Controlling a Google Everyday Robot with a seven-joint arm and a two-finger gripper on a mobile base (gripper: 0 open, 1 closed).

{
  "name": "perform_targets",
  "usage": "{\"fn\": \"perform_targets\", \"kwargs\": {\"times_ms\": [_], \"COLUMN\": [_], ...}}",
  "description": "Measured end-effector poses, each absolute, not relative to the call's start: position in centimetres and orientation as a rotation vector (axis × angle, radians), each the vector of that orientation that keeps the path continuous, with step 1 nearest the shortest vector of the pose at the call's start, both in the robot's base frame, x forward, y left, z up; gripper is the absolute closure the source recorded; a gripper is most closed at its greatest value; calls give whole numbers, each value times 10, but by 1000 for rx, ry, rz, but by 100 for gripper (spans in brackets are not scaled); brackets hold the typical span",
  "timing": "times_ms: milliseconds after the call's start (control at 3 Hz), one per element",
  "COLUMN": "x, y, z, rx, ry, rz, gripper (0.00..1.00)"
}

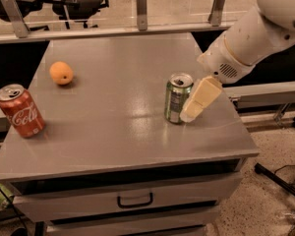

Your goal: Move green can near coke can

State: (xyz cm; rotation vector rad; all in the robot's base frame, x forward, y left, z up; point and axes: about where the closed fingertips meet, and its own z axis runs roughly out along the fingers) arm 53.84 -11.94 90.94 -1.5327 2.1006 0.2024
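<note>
The green can (pixel 178 98) is standing upright on the grey table (pixel 113 136). It is showing a silver top with the opening tab visible, a green body and a pale panel running down its side. It is sitting in the right half of the tabletop, closer to the front edge than to the back.

The gripper (pixel 198 100) is hanging just to the right of the green can. Its cream-coloured end is slanting down towards the can's base and is appearing to touch the can's right side. It cannot be told whether the gripper is open or closed. The white arm (pixel 255 38) is reaching in from above and to the right of the can.

The coke can (pixel 20 111) is standing upright well to the left of the green can, at the table's left edge. A small orange fruit (pixel 61 73) is lying to the left of and behind the green can. A drawer (pixel 134 199) is sitting below the tabletop.
</note>
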Motion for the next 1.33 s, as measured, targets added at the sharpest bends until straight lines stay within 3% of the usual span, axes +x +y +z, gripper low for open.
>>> {"fn": "perform_targets", "kwargs": {"times_ms": [333,667,1333], "x": [540,539,534], "y": [-105,-95,-84], "z": [903,900,909], "rx": [-1555,-1570,-1587], "ry": [2082,2074,2049], "rz": [237,261,282], "gripper": [0,13,60]}}
